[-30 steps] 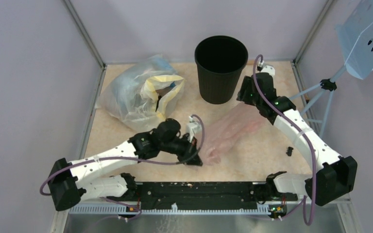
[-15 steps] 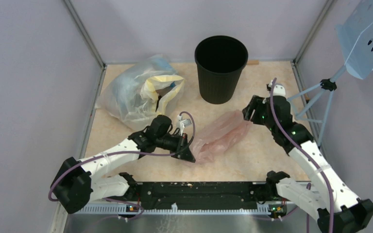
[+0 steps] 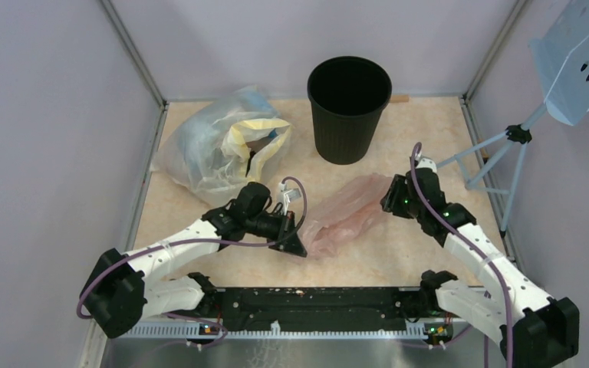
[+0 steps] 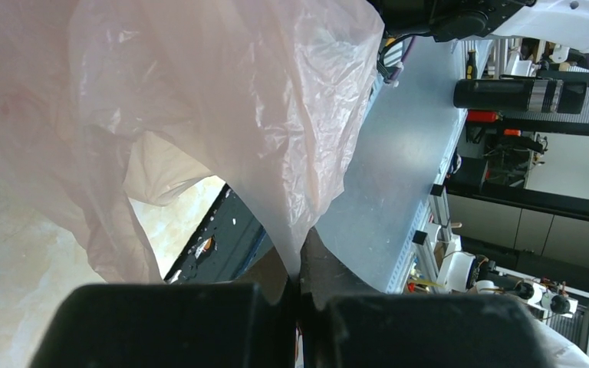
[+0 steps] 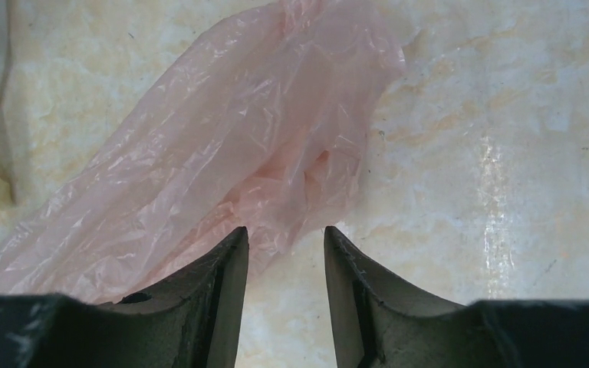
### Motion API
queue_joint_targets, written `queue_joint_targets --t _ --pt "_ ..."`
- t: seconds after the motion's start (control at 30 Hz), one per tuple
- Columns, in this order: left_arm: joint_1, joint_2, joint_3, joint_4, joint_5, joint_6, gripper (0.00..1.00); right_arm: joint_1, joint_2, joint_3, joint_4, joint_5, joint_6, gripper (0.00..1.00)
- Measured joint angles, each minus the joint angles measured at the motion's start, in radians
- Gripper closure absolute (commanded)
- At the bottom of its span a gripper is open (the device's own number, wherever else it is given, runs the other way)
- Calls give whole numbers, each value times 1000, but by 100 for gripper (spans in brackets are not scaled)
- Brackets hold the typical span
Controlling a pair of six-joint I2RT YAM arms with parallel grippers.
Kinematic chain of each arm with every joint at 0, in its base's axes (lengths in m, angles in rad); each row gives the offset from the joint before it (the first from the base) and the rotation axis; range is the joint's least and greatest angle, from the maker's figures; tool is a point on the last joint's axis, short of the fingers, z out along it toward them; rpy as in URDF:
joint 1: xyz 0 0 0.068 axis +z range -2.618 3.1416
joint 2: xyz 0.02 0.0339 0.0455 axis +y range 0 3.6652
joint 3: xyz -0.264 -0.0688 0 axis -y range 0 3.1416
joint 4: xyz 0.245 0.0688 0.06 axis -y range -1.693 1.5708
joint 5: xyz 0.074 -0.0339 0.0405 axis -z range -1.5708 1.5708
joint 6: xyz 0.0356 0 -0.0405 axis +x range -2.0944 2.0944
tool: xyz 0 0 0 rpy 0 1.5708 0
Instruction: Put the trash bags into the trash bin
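The trash bag (image 3: 350, 208) is made of thin, crinkled, see-through pink plastic film with a light gloss. At twelve o'clock, the trash bin (image 3: 349, 115) is moulded in matt black ribbed plastic. The table (image 3: 406, 253) is surfaced in smooth, faintly shiny cream marbling.

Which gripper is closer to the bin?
Right. The right gripper is front-right of the bin, open at the pink bag; the left gripper is farther to the front, pinching the bag's near end.
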Motion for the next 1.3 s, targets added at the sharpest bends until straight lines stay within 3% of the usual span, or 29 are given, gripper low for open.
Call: queue_joint_targets --t 0.23,0.27,0.37,0.57,0.87,1.17,1.23,1.3 --pt "0 -2 -19 -5 -13 0 100 0 59 -60 90 -5 44 61" --pt "0 -2 -21 -7 -15 0 100 -1 72 -66 99 -9 50 67" --pt "0 -2 -22 -12 -23 2 100 -2 121 -67 132 -16 61 100" --pt "46 -3 -22 -64 -94 2 100 -19 138 -46 101 -15 56 100" --pt "317 -116 -72 -126 -179 -1 100 -302 65 29 -4 -142 -13 100" --pt "460 -167 -101 -153 -156 -1 99 -368 1 7 0 -100 26 100" --pt "470 -179 -103 -160 -148 0 93 -371 -3 -6 14 -78 43 91" --pt "477 -198 -116 -143 -111 3 92 -372 0 -25 38 -89 42 74"
